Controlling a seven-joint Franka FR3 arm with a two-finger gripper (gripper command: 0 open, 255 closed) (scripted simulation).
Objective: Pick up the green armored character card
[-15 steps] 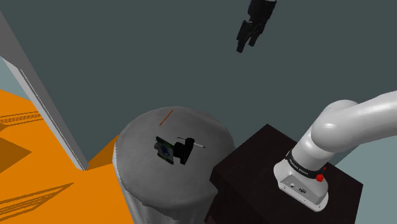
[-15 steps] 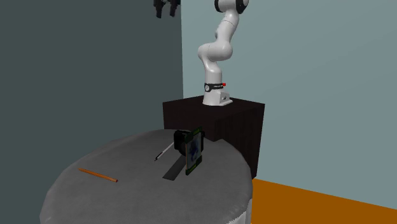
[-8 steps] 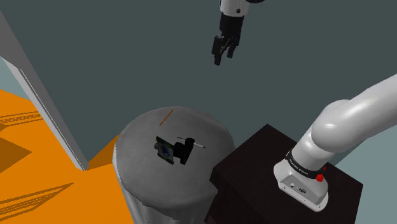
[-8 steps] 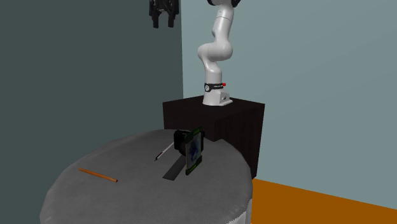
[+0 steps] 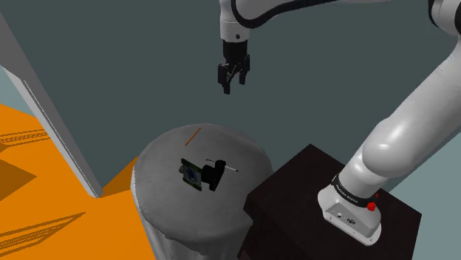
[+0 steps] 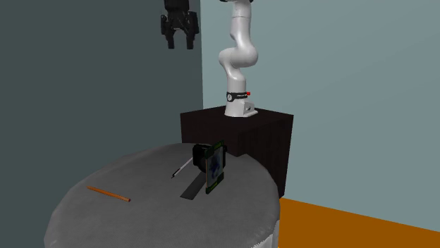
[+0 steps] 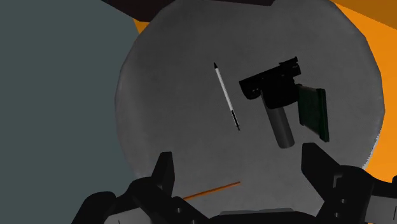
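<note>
Grey-teal wall [image 5: 133,59] behind, orange floor [image 5: 44,185] below. Round grey bench [image 5: 222,210] in the middle, and the dark box stand [image 5: 295,185] just beside it at the shoulder view's lower right. White arm arcs up from the stand and over the bench.

End effector [image 5: 232,85] hangs high above the bench, well apart from everything on it and pointing down. Fingers are spread wide with nothing between them. In the wrist view the two black fingers [image 7: 164,170] come in far apart, with bare bench top between them.

Green armored character card [image 5: 191,174] sits near the bench middle, standing up on its edge rather than lying flat. It is a thin rectangle with a dark green border. The face shows a blue figure on a paler patch, clearest in the second exterior view [image 6: 214,168]. From the wrist camera it is seen mostly edge-on, as a green slab [image 7: 315,113].

Its back is right against a black blocky object [image 5: 214,174]; contact looks likely but cannot be confirmed. A grey bar [image 7: 280,127] runs out from that black object across the bench top.

Thin white pen with dark ends [image 7: 226,97] lies flat beside the black object, on the side away from the card. Orange stick [image 5: 193,135] lies flat near the bench rim, well apart from the card.
</note>
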